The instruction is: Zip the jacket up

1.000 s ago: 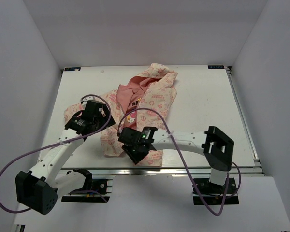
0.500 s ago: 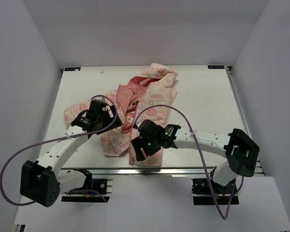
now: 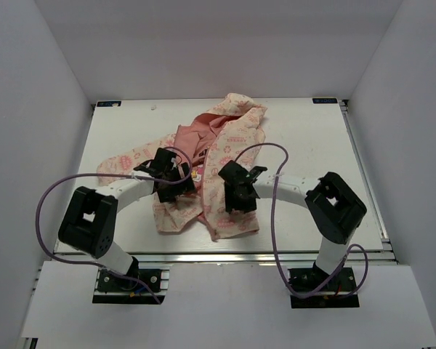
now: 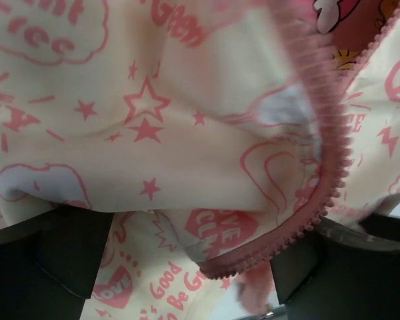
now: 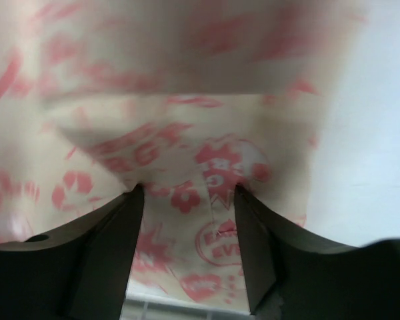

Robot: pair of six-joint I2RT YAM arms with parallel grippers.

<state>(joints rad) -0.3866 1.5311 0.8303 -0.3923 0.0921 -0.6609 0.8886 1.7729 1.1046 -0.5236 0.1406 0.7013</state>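
Observation:
The jacket (image 3: 236, 149), cream with pink prints, lies open on the white table, its salmon lining (image 3: 196, 138) showing at the middle. My left gripper (image 3: 176, 182) is down on the left front panel. In the left wrist view it (image 4: 187, 233) is open wide, with a fold of fabric and the pink zipper edge (image 4: 320, 167) lying between the fingers (image 4: 60, 260). My right gripper (image 3: 237, 198) sits over the right front panel. Its jaws (image 5: 189, 200) stand apart, printed fabric (image 5: 220, 247) flat behind them and nothing pinched.
The table's front rail (image 3: 276, 254) runs just below the jacket's hem (image 3: 232, 229). One sleeve (image 3: 120, 167) spreads to the left. Purple cables (image 3: 272, 203) loop over both arms. White walls close in the back and sides.
My right gripper has moved from the hem up and right over the right front panel, which now lies spread further right. My left gripper has shifted right onto the left panel.

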